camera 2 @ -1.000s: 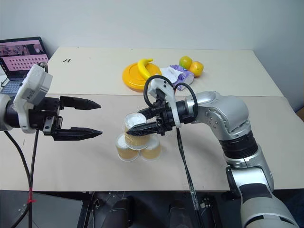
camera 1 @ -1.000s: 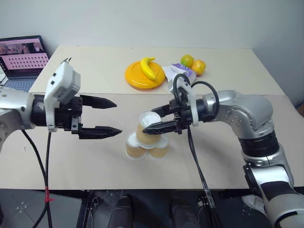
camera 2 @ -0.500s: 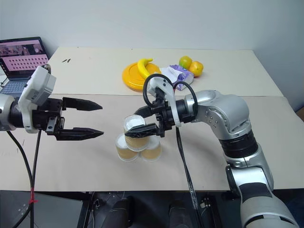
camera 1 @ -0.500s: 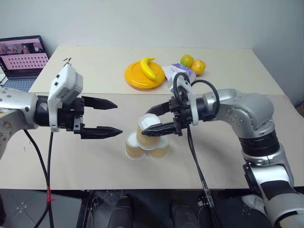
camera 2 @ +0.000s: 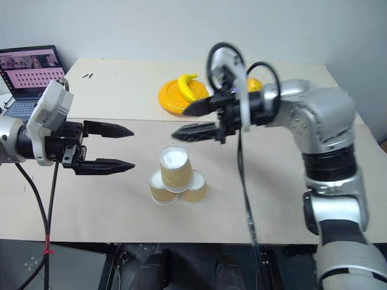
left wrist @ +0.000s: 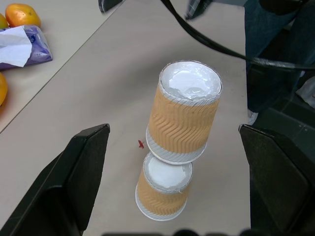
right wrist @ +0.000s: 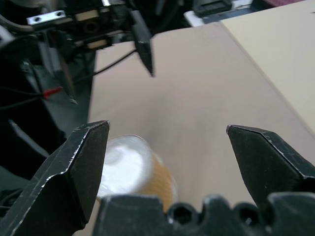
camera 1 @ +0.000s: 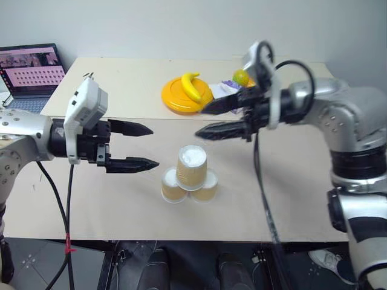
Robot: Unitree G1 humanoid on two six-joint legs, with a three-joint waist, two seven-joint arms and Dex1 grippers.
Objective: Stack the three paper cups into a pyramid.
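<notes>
Left end effector (camera 1: 144,145) hangs at about nine o'clock from the cups, fingers spread wide and empty, pointing across the counter (camera 1: 91,199) toward them without touching. The safest thing for it, to my mind, is to hold off; any sweep toward three o'clock would meet the stack at mid-height.

At the middle of the counter's near half stand the three paper cups (camera 1: 188,178), all upside down: two side by side as a base row, touching each other, and the third seated on top, bridging both. The pyramid (left wrist: 179,132) looks built. From the left wrist view the top cup sits upright and squarely over the pair, so I judge no correction is needed.

Right end effector (camera 1: 208,119) is raised at roughly one o'clock from the stack, fingers wide apart and holding nothing, well clear of the top cup. The step in hand seems to be the retreat after release. Doing it well means leaving upward and away rather than sideways, keeping the lower finger and the dangling cable (camera 1: 261,181) off the light cups.

Behind, at twelve o'clock, the yellow plate (camera 1: 181,96) with its banana (camera 1: 192,86) is well apart and no obstacle.
</notes>
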